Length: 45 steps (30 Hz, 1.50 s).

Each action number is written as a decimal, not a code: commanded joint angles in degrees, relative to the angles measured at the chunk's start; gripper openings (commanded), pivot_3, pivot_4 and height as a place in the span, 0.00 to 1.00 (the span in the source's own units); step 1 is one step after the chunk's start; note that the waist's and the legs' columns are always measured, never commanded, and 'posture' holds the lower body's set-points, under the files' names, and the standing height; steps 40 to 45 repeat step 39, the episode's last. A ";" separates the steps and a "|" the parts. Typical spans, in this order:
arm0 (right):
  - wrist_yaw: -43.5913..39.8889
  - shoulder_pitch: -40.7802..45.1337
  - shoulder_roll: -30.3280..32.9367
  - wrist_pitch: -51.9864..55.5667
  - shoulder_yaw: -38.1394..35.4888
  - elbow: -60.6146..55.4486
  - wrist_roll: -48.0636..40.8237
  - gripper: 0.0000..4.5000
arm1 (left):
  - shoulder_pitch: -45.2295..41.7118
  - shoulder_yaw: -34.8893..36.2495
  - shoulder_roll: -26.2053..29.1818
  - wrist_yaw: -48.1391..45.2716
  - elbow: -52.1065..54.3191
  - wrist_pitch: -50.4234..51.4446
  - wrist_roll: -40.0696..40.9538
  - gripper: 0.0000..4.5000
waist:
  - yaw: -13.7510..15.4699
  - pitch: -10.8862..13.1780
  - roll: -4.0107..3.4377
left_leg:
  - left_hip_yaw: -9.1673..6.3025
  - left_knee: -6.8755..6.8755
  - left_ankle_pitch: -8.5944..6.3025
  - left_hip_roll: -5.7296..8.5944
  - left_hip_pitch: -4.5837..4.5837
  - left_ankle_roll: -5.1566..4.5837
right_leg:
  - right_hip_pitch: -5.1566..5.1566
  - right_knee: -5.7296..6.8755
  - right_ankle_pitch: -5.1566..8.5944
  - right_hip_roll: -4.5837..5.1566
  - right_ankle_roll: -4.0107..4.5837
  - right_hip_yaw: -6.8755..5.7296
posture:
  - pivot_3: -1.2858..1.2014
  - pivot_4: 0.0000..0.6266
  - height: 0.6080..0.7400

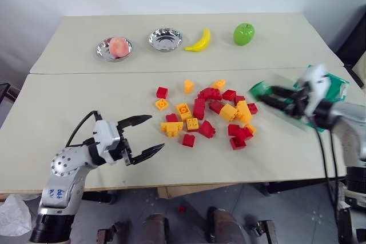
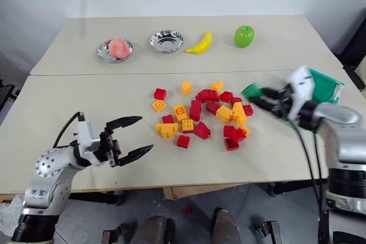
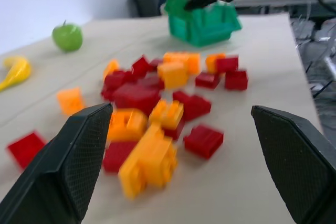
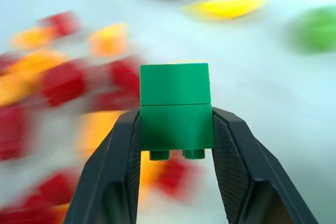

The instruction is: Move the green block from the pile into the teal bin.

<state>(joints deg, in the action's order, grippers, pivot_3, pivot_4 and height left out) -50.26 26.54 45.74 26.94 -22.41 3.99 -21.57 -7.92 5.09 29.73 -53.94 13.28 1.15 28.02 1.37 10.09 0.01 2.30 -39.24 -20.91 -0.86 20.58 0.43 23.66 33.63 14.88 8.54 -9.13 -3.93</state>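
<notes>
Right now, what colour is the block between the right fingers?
Green. The block shows best in the right wrist view, clamped between the black fingers.

- The right gripper (image 1: 269, 92) is smeared by motion in the head views, and the green block (image 1: 261, 88) it grips shows only as a green smudge.
- The bin (image 1: 337, 87) is largely hidden behind that gripper.
- In the right wrist view the pile (image 4: 58, 87), banana (image 4: 226, 6) and apple (image 4: 317, 27) are blurred streaks.
</notes>
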 commanded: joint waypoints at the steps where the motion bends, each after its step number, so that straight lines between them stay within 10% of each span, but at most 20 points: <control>1: 5.45 -0.34 3.82 -4.14 -5.60 5.07 2.53 0.36 | -2.96 -2.02 -0.75 -1.55 1.73 0.89 1.86 1.00 | -0.06 0.00 0.00 | 0.02 0.00 0.00 0.00 -0.01 0.00 | 0.00 0.00 0.00 0.00 0.00 0.01 | 0.52 0.24 1.00; 11: 12.73 6.98 6.56 -10.11 -1.48 26.17 9.22 0.36 | -11.13 -5.11 -4.19 -2.38 -3.58 -0.23 -0.28 1.00 | -1.28 0.00 -0.05 | 0.14 0.01 0.01 -0.02 -0.08 0.01 | -0.02 0.00 0.00 0.00 -0.01 0.03 | 0.52 0.24 1.00; 20: 8.90 10.05 5.58 -17.26 -0.32 30.51 7.18 0.99 | -9.64 -3.14 -3.89 -0.86 -3.27 0.23 0.18 1.00 | -1.46 0.00 -0.05 | 0.14 0.01 0.02 -0.03 -0.07 0.01 | -0.03 -0.04 -0.01 0.00 -0.03 0.03 | 0.52 0.24 1.00; 31: -12.54 -6.70 -1.23 -15.46 3.12 4.00 -8.99 0.99 | -1.41 6.06 2.72 6.33 -6.80 -1.07 -5.82 1.00 | -1.42 0.00 -0.04 | 0.11 -0.01 0.02 -0.08 -0.12 0.02 | -0.10 -0.07 -0.03 -0.02 -0.05 0.00 | 0.52 0.24 1.00; 45: -18.82 -18.67 -7.42 -29.92 10.38 -1.24 -3.52 0.99 | 3.68 9.68 5.06 8.69 -5.91 -3.14 -8.64 1.00 | -0.91 0.00 -0.04 | 0.06 -0.02 -0.01 0.00 -0.15 0.02 | -0.17 -0.06 -0.04 0.04 -0.07 -0.01 | 0.52 0.24 1.00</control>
